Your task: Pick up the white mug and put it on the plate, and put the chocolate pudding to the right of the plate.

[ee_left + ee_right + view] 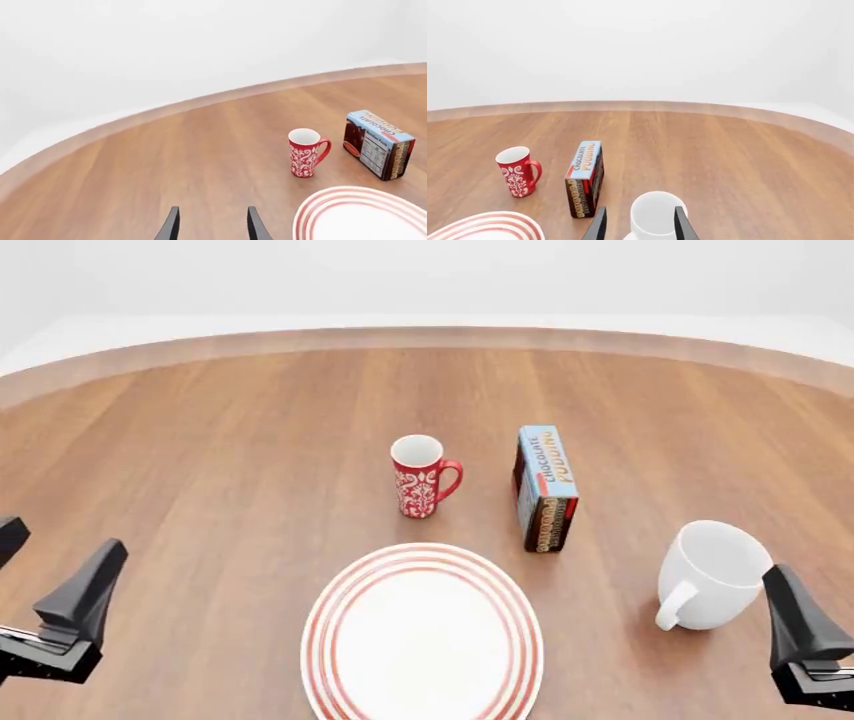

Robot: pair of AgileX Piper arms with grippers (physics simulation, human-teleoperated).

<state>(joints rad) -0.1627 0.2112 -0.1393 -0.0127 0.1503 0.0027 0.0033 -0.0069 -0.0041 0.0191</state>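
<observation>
On the table's right, the white mug (713, 570) is sitting before the right gripper (638, 224), jaws spread. It's looking glossy and slippery; I'd be gripping its rim.

Table (240, 440): round, wood grain, pale rim band; carries four things.
Plate (422, 632): flat on the near middle, red rings round the rim.
Red mug (422, 476): upright just behind the plate, handle to the right, apart from the plate.
Pudding (546, 487): box on its long edge, blue face up, right of the red mug, apart from it.
White mug (710, 573): upright, right of the plate, near side of the pudding, handle toward the near left.
</observation>
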